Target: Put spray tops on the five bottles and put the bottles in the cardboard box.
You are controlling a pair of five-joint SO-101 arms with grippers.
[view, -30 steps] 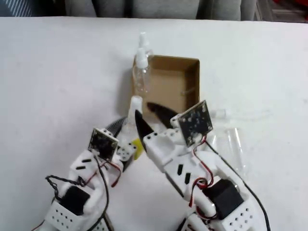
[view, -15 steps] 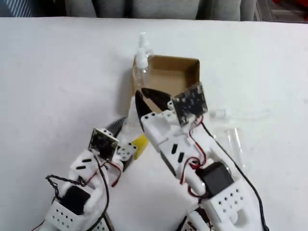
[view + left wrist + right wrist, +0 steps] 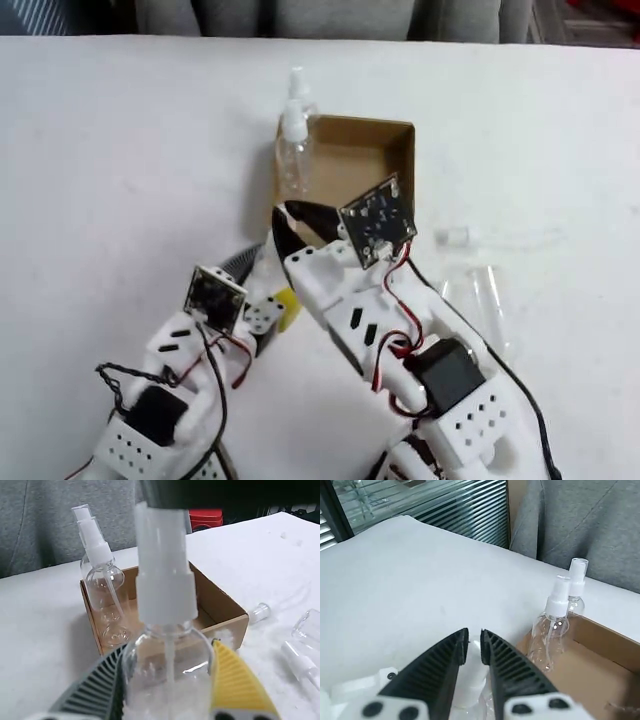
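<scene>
My left gripper (image 3: pixel 265 287) (image 3: pixel 167 682) is shut on an upright clear bottle (image 3: pixel 266 266) (image 3: pixel 165 660), grey finger on one side and yellow finger on the other. A white spray top (image 3: pixel 165 587) (image 3: pixel 473 656) sits in the bottle's neck. My right gripper (image 3: pixel 287 213) (image 3: pixel 473 635) comes down from above, its black fingers closed on the head of that spray top. The cardboard box (image 3: pixel 395 150) (image 3: pixel 220 611) (image 3: pixel 600 645) lies just beyond. Two capped bottles (image 3: pixel 293 150) (image 3: pixel 102 577) (image 3: pixel 555 625) stand at its far left corner.
To the right of the box lie loose clear bottles (image 3: pixel 485 295) (image 3: pixel 310 622) and a loose spray top (image 3: pixel 455 237) (image 3: pixel 300 661) on the white table (image 3: pixel 120 150). The right arm's body reaches across the table's front middle.
My right gripper has shifted a little left and away from me, close by the held bottle's top, and its wide-open fingers have closed on the spray top. The left arm stayed still.
</scene>
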